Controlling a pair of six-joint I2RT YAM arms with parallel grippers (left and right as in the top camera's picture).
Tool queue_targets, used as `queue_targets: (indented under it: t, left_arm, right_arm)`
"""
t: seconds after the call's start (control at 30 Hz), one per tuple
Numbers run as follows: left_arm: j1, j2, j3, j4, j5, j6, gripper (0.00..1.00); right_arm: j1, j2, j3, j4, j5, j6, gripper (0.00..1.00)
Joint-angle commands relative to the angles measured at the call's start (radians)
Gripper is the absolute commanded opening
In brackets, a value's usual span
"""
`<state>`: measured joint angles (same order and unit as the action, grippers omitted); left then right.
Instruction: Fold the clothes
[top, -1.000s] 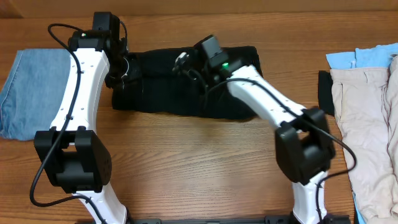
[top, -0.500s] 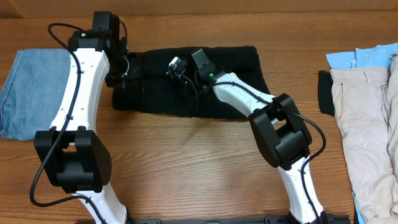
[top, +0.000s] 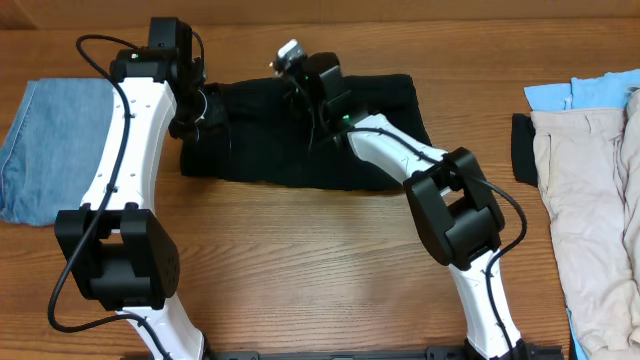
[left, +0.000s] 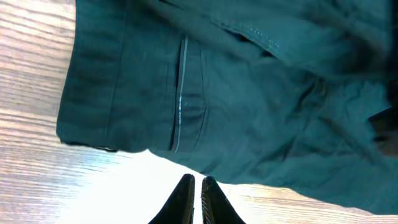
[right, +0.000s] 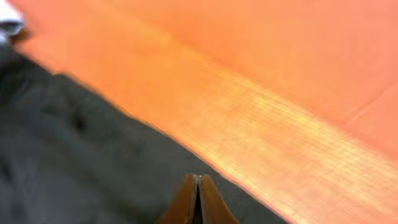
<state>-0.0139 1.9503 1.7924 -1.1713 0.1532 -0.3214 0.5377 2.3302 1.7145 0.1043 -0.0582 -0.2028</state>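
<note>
Black shorts (top: 265, 150) are lying bunched at the far centre of the desk (top: 320, 260), with a pocket seam showing in the left wrist view. Left hand (left: 194, 183) is hanging above their left end, fingers pinched together on nothing. Right hand (right: 197, 183) is moving in the air above the far hem, fingers closed too, nothing visibly between them.

Judgement: both hands need opening, then gripping matching corners and keeping the edge taut while folding.

Denim (top: 40, 150) is lying at the left; beige (top: 590, 200) and light blue (top: 595, 90) at the right. No containers are showing.
</note>
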Motion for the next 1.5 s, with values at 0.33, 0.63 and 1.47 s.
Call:
queue_targets:
  t: [0.33,0.63,1.47]
  left_arm:
    - [-0.009,0.013,0.009,0.021,-0.003,0.026,0.09]
    - [-0.009,0.013,0.009,0.021,-0.003,0.027,0.10]
    - [-0.166,0.215,0.009,0.306,-0.009,0.124,0.04]
  right_arm:
    - [-0.026,-0.147,0.072,-0.638,-0.209,0.049,0.04]
    - [-0.016,0.033,0.072,-0.558,-0.206,0.058,0.04]
    - [-0.164,-0.140,0.082,-0.617,-0.032,0.178,0.04]
